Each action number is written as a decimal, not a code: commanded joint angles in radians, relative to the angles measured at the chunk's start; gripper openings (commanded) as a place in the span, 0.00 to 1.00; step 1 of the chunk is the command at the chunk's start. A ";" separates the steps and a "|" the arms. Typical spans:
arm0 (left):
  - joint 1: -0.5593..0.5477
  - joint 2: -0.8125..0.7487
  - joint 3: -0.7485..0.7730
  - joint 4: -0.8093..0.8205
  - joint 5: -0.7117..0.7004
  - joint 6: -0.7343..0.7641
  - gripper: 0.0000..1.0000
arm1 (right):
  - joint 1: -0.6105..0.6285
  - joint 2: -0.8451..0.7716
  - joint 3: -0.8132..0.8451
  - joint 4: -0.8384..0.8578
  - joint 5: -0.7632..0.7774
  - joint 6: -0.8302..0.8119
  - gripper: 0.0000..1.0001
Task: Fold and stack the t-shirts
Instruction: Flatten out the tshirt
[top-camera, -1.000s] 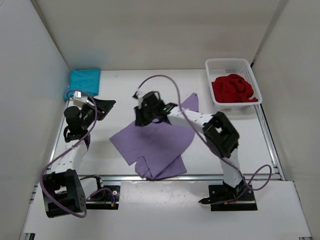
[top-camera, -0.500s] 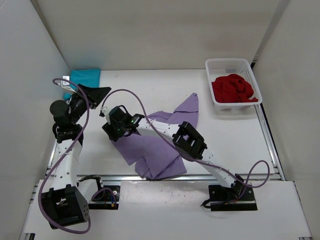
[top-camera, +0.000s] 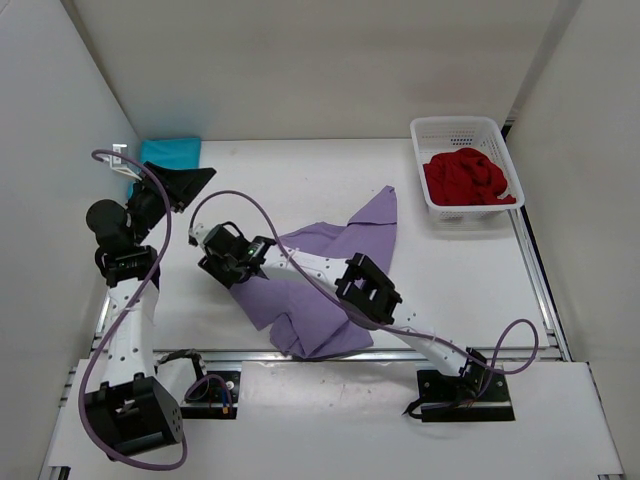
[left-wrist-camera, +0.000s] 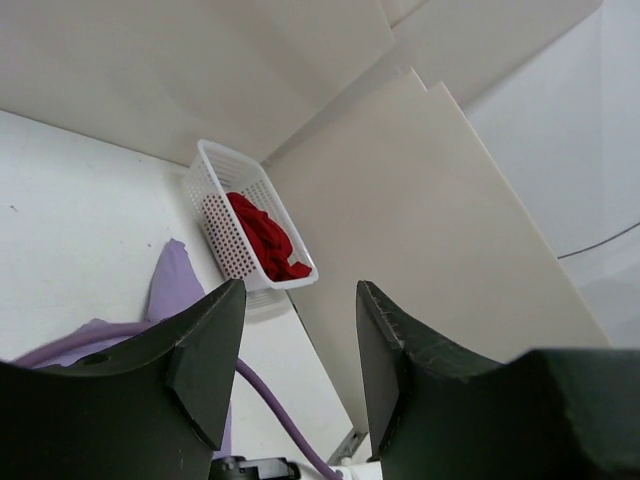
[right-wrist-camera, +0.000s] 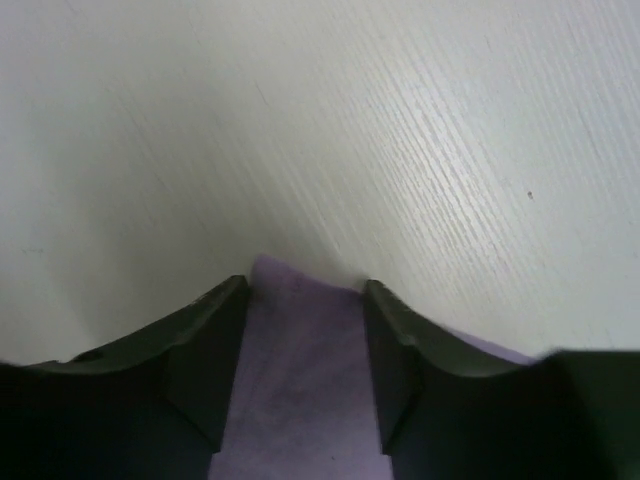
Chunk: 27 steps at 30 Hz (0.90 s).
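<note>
Your left gripper (top-camera: 190, 182) is raised off the table (top-camera: 300, 175) at the far left. Its jaws stand wide apart with nothing between them, as the left wrist view (left-wrist-camera: 300, 300) confirms. Just behind it, tucked into the far left corner, lies the teal t-shirt (top-camera: 170, 152), folded into a small block and partly hidden by the gripper.

To the right of that gripper and nearer to you, your right gripper (top-camera: 228, 265) is down at the table, with the right arm stretched across from the other side. In the right wrist view, its jaws (right-wrist-camera: 305, 290) are parted less widely than the left ones. An edge of the lavender t-shirt (right-wrist-camera: 300, 370) lies flat between them, ending just past the fingertips, with bare table beyond. No pinch on the cloth shows.

From the right gripper, the lavender t-shirt (top-camera: 305, 310) spreads rightward under the arm. It is rumpled, with one flap reaching away toward the far right and a folded lump at its near edge.

Well to the right of both grippers, at the far right of the table, the white lattice basket (top-camera: 455, 124) holds the red t-shirt (top-camera: 465, 178) in a crumpled heap. The left wrist camera sees the basket (left-wrist-camera: 215, 165) and the red t-shirt (left-wrist-camera: 265, 235) beyond a strip of lavender cloth (left-wrist-camera: 175, 285).
</note>
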 joint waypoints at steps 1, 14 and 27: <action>0.037 -0.002 0.004 0.025 0.030 -0.010 0.59 | 0.034 0.015 0.038 -0.102 0.123 -0.054 0.43; 0.066 0.022 0.015 -0.036 0.012 0.058 0.58 | -0.003 -0.091 -0.051 -0.161 0.192 0.059 0.00; -0.198 0.061 -0.058 -0.223 -0.201 0.286 0.61 | -0.365 -1.182 -1.110 0.233 0.028 0.269 0.00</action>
